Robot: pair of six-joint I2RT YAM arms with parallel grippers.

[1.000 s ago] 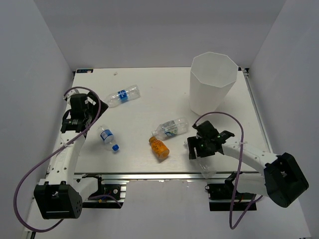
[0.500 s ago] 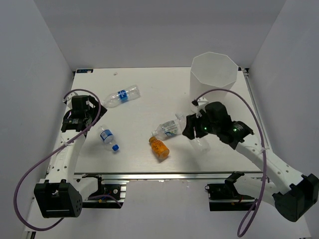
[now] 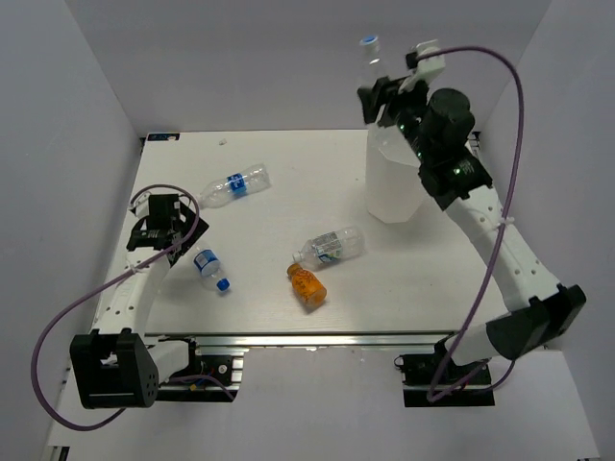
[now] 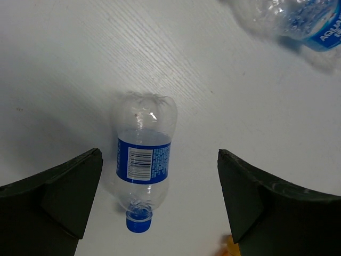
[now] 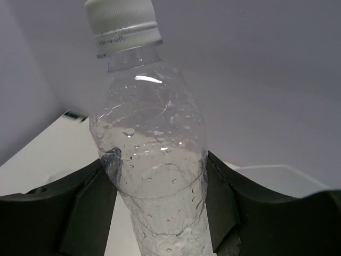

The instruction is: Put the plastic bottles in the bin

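Unlabelled bottle [image 5: 152,154] stands upright across right jaws, cap up.

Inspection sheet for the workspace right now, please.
surface: white table, no spills seen.
job's things: bin upright, far right; unlabelled bottle lifted high near it; near blue-label bottle, far blue-label bottle, green-label bottle, orange bottle lying on table.
clutter: small dark tag, far-left corner.
grippers: left gripper open, above near blue-label bottle; right gripper shut on unlabelled bottle.
cables: purple; left cable loops low, right cable arches over arm.
surroundings: plain grey walls.
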